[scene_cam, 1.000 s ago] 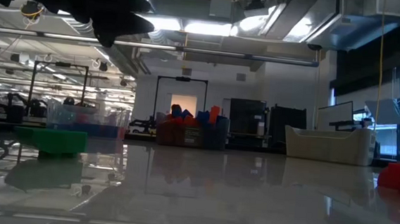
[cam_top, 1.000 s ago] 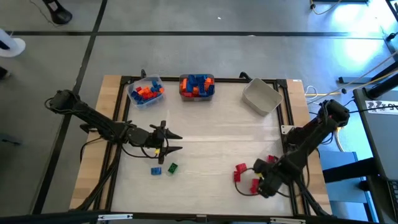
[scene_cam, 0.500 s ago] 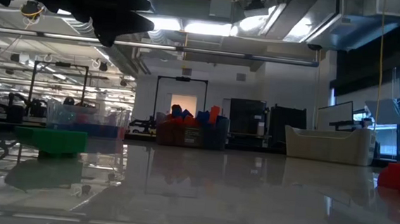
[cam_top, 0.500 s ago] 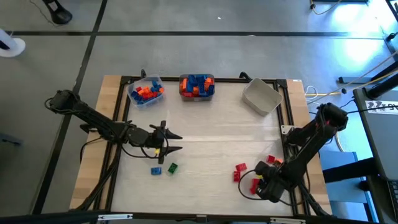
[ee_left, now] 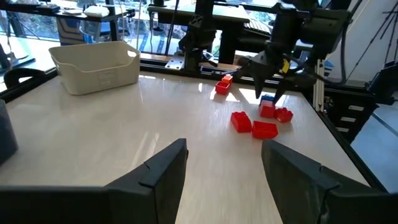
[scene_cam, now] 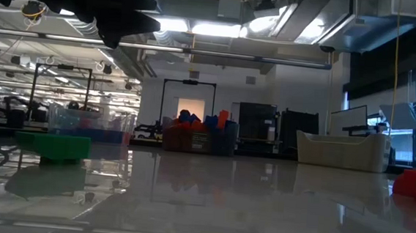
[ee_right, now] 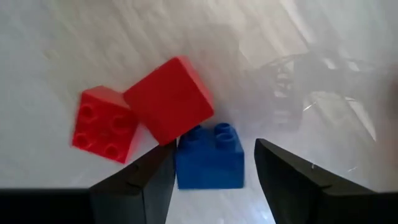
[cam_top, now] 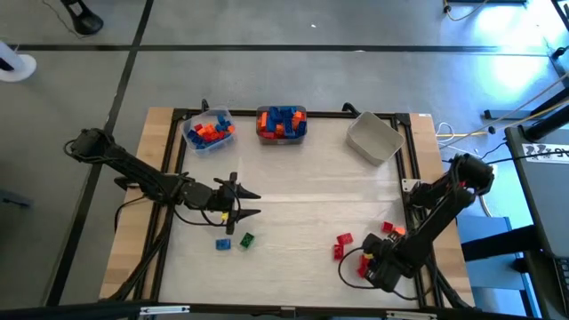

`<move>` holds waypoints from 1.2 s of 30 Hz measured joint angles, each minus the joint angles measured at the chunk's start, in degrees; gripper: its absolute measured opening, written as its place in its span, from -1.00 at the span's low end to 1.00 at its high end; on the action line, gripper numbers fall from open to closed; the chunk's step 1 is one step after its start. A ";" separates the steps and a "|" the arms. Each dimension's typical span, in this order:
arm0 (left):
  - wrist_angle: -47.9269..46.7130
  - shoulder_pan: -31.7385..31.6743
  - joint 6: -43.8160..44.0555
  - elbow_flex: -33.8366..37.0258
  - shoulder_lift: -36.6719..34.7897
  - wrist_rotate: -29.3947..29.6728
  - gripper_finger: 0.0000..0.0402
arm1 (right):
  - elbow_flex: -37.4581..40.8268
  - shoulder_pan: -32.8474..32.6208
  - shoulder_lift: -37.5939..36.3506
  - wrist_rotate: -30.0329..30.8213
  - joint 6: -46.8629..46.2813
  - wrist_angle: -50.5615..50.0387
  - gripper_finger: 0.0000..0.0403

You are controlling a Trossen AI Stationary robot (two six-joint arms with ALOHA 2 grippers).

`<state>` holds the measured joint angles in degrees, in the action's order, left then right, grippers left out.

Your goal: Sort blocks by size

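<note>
- The right gripper [cam_top: 366, 265] is lowered over the table's near right corner, fingers spread apart with a blue block [ee_right: 209, 156] between them, nothing clamped; its arm folds down from the right edge in a bent elbow.
- The left gripper [cam_top: 250, 204] hovers over the left half of the table, fingers open and empty, its arm reaching in low from the left.
- The wooden table [cam_top: 302, 187] is pale and glossy, framed by dark rails; the room behind it holds benches and ceiling lights.
- Far from both grippers, along the back edge, stand a clear bin [cam_top: 208, 132], a bin of mixed blocks [cam_top: 282, 124] and a grey bin [cam_top: 373, 138].
- Just beside the blue block lie two red blocks [ee_right: 143, 111], touching each other.
- Near the left gripper sit a blue brick [cam_top: 222, 244] and a green brick [cam_top: 246, 239].
</note>
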<state>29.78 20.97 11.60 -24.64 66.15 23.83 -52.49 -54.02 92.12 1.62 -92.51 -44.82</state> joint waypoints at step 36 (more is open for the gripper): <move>6.16 -0.22 -2.58 -0.07 -0.15 0.01 -0.02 | -21.16 10.24 -1.63 21.43 26.55 -16.47 -0.31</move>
<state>35.94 20.75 9.02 -24.71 66.00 23.85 -73.65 -43.78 90.50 23.05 -65.96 -61.30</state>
